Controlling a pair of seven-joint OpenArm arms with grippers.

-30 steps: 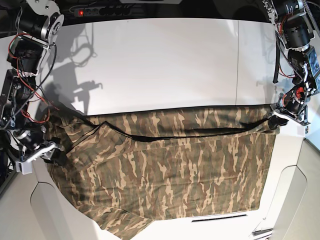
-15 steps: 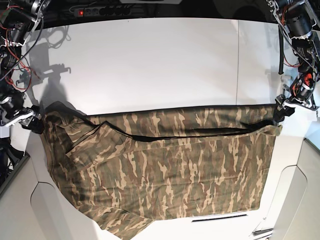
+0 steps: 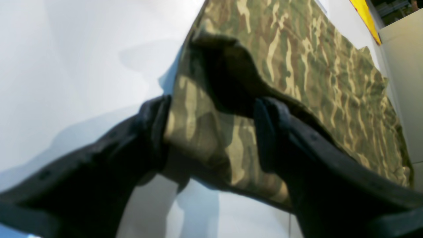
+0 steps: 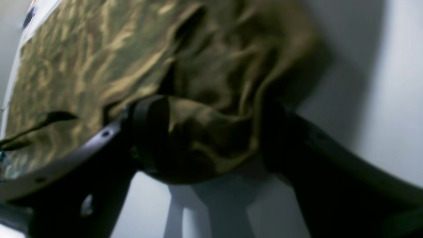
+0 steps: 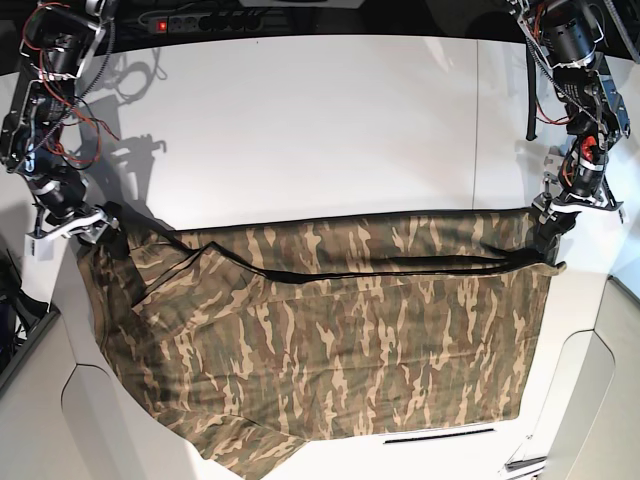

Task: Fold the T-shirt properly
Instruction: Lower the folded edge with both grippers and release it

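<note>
Both end effectors, left (image 3: pixel 211 132) and right (image 4: pixel 211 132), stand at least partly open over the T-shirt's (image 5: pixel 340 340) far corners (gripping nothing), already raised off the counter (image 5: pixel 320 130)

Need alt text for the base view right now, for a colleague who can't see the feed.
A camouflage T-shirt lies spread across the near half of a white table, its far edge folded over in a long band. The left gripper and right gripper sit at that band's two ends, fingers apart.
</note>
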